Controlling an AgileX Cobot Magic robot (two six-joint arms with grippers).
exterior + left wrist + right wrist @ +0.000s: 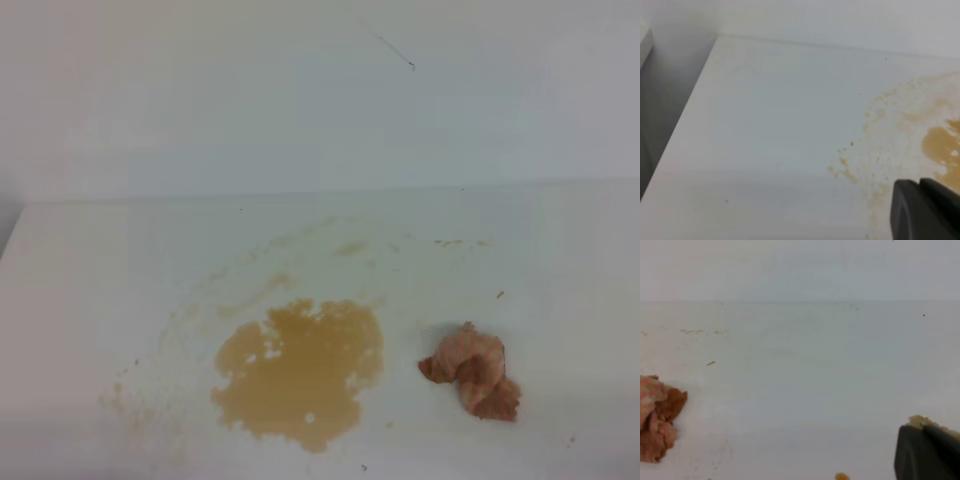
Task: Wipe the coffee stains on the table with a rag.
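A: Start closest in. What does the left wrist view give?

B: The left end effector (927, 210) shows only as a dark block cut off at the lower right corner. I cannot tell whether it is released or clenched. Just ahead of it and to its left lie the coffee stains (940, 145): specks nearest, then the tan pool, cut by the frame edge. To its left the white counter (765, 140) runs out to its edge, and a wall (815, 20) stands beyond.

A: And the right wrist view?

B: The right end effector (927, 450) is likewise a dark corner piece, with a crumbly tan bit at its tip. Its jaws are hard to make out here; it is clenched, and nothing can be seen held in it. The rag (657, 422) sits well to its left, apart from it, a pinkish-brown wad cropped by the left edge. Farther off, faint brown flecks (700, 331) lie near the counter's back edge.

A: What does the high view add?

B: It alone shows rag (472, 370) and stains (300, 370) together: the wad lies beside the pool, to its right in that view, with bare counter (560, 280) between them. Fainter yellowish smears trail off behind the pool. Neither end effector appears in it. A thin dark mark (395, 52) shows on the wall; what it is, I cannot make out.
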